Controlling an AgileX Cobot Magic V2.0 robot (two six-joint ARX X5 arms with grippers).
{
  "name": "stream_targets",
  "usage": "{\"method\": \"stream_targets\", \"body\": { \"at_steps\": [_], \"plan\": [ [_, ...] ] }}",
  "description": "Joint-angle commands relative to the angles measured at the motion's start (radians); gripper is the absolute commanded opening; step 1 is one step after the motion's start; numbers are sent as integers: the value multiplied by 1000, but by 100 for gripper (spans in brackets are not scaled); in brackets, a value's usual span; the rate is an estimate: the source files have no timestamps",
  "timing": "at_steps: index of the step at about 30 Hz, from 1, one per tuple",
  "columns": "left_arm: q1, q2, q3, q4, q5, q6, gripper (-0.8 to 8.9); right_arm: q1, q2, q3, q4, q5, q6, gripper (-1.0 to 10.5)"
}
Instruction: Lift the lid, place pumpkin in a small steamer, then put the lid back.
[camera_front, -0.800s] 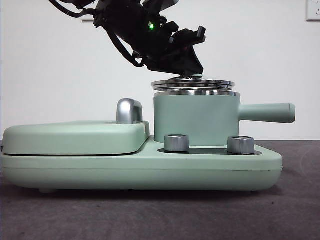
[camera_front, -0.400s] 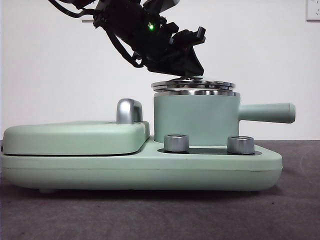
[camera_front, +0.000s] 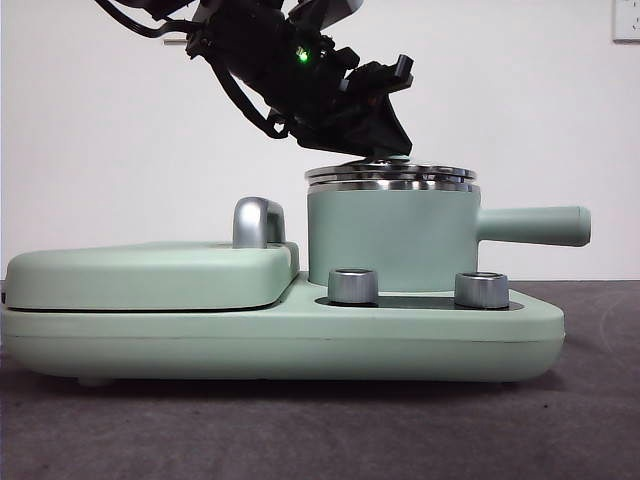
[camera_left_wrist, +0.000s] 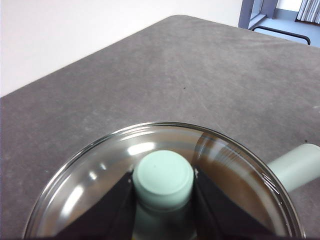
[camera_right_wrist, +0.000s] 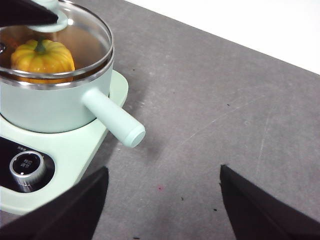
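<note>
The glass lid (camera_front: 390, 172) lies level on the steel rim of the small steamer (camera_front: 390, 240). My left gripper (camera_front: 378, 150) comes down from the upper left and is shut on the lid's mint-green knob (camera_left_wrist: 163, 179), one black jaw on each side of it. Through the glass in the right wrist view, the yellow-orange pumpkin (camera_right_wrist: 42, 57) sits inside the steamer (camera_right_wrist: 50, 107). My right gripper (camera_right_wrist: 162, 200) hangs open over the grey table beside the steamer's long handle (camera_right_wrist: 112, 117), holding nothing.
The steamer stands on a mint-green appliance base (camera_front: 300, 340) with two steel dials (camera_front: 352, 285) (camera_front: 481, 290) at its front. To its left lies a flat rectangular cover (camera_front: 150, 275) with a steel handle (camera_front: 258, 222). The side handle (camera_front: 530, 225) sticks out to the right.
The lid has come down slightly with the left gripper, from a small tilt above the rim to lying flat on it.
</note>
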Motion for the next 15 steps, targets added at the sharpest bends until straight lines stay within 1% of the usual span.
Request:
{"method": "stream_targets", "body": {
  "at_steps": [1, 15],
  "plan": [
    [-10, -12, 14, 33, 6, -5, 15, 7, 5, 3, 10, 4, 17, 345],
    [-10, 13, 13, 57, 26, -19, 15, 7, 5, 3, 10, 4, 17, 345]
  ]
}}
